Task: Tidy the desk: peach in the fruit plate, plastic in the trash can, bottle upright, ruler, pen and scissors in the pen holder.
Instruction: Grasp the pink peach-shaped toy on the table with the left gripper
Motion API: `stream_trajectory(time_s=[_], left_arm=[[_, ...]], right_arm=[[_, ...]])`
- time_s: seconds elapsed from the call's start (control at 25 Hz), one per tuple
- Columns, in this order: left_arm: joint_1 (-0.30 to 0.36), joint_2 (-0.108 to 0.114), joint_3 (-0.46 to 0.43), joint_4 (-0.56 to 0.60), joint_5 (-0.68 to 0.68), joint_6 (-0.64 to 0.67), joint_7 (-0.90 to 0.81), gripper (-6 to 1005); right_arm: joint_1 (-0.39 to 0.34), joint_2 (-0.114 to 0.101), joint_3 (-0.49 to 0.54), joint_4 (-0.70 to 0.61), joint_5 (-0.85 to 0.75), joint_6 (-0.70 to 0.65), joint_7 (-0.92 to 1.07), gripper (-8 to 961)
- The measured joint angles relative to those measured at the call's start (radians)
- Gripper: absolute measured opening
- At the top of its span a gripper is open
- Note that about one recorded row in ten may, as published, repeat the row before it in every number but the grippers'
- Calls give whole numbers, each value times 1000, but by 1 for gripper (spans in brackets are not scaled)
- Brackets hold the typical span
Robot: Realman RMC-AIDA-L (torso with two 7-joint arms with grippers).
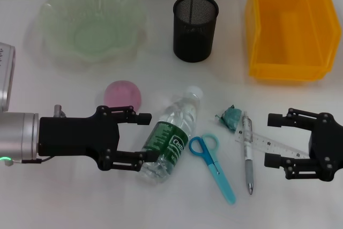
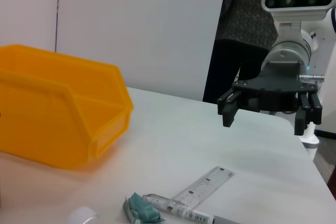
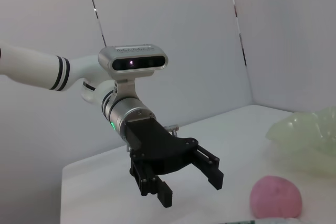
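The water bottle (image 1: 170, 137) lies on its side on the white surface (image 1: 161, 197), its white cap toward the black mesh pen holder (image 1: 195, 20). The left end effector (image 1: 144, 137) sits at the bottle's base with fingers spread, not gripping. The pink peach (image 1: 122, 94) rests just beyond it, before the green fruit plate (image 1: 88, 20). Blue scissors (image 1: 213, 164), a pen (image 1: 248, 154), a clear ruler (image 1: 270, 144) and crumpled teal plastic (image 1: 231, 116) lie beside the bottle. The right end effector (image 1: 274, 140) hovers released over the ruler. The yellow bin (image 1: 289, 25) stands behind.
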State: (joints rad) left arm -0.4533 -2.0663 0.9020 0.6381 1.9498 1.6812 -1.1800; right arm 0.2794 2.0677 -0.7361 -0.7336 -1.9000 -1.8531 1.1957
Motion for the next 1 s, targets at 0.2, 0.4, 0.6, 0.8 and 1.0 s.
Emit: stream_trajectory(time_s=[0.2, 0.4, 0.6, 0.8, 1.0], left_arm=[[3, 0, 1, 0, 2, -2, -2, 791], [5, 0, 0, -1, -2, -1, -2, 786], [5, 0, 0, -2, -2, -1, -4, 780], [6, 0, 0, -2, -6, 2, -5, 774], [6, 0, 0, -2, -6, 2, -6, 769]], right_arm=[[11, 7, -1, 1, -5, 11, -1, 838], [23, 9, -5, 12, -16, 48, -1, 838], [30, 9, -5, 23, -19, 50, -2, 837], [31, 9, -5, 23, -19, 51, -2, 837], [30, 9, -5, 23, -22, 51, -2, 837]])
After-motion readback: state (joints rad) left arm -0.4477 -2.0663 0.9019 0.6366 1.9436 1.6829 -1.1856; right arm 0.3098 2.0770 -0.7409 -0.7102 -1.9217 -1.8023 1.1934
